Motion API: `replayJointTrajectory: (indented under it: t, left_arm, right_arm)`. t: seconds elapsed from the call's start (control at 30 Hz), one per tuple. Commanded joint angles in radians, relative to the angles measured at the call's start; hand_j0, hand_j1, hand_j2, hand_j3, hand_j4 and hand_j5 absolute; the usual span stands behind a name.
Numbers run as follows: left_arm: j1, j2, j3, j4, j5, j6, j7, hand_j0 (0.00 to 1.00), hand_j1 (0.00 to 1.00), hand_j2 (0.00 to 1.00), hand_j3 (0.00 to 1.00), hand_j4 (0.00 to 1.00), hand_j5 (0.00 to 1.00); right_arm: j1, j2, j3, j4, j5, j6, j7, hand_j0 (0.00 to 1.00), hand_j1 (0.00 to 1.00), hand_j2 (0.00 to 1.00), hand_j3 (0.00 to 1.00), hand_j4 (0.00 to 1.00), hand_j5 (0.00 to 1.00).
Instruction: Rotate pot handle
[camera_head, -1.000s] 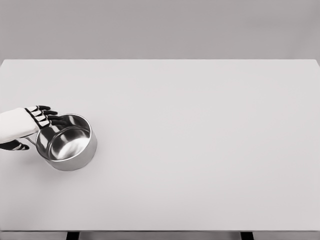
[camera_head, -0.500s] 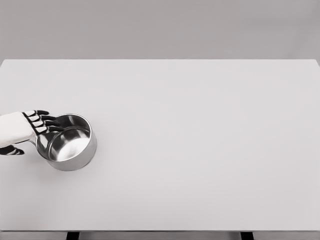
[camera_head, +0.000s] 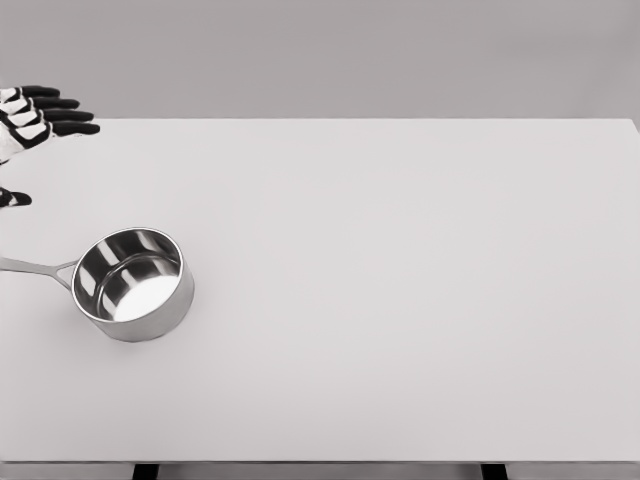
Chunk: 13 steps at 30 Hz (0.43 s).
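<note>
1. Steel pot (camera_head: 135, 285) upright near the left end of the tabletop (camera_head: 400, 300), mouth open upward, apparently empty.
2. Thin handle (camera_head: 35, 268) pointing left, running out toward the left picture edge; judged already turned, or awaiting a turn, cannot tell which.
3. Left hand (camera_head: 35, 115) raised well apart from the pot, up by the far left corner, fingers spread and loose, gripping nothing; probably lifted clear so the handle lies free.
4. Right hand out of sight.
5. Little margin left of the handle; broad bare surface to the right and front for any swing.
</note>
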<state>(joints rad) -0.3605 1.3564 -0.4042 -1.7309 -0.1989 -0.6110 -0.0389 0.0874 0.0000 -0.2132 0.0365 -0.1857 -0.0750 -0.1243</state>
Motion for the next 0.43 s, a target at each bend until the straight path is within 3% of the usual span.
replayJointTrajectory:
  t: [0.0,0.1,0.23,0.4]
  left_arm:
    - [-0.003,-0.092,0.024,0.002,0.016,0.0,-0.004,1.0,1.0,1.0,1.0,1.0,1.0]
    - [-0.005,-0.255,0.01,0.005,-0.059,0.0,-0.058,1.0,1.0,1.0,1.0,1.0,1.0]
    - [-0.006,-0.283,0.002,0.056,-0.158,0.0,-0.059,1.0,1.0,1.0,1.0,1.0,1.0]
    - [-0.006,-0.284,0.002,0.08,-0.177,0.0,-0.059,1.0,1.0,1.0,1.0,1.0,1.0]
  right_arm:
    - [0.0,0.0,0.0,0.0,0.0,0.0,0.0,1.0,1.0,1.0,1.0,1.0,1.0]
    - [0.0,0.0,0.0,0.0,0.0,0.0,0.0,1.0,1.0,1.0,1.0,1.0,1.0]
    - [0.0,0.0,0.0,0.0,0.0,0.0,0.0,1.0,1.0,1.0,1.0,1.0,1.0]
    - [0.0,0.0,0.0,0.0,0.0,0.0,0.0,1.0,1.0,1.0,1.0,1.0,1.0]
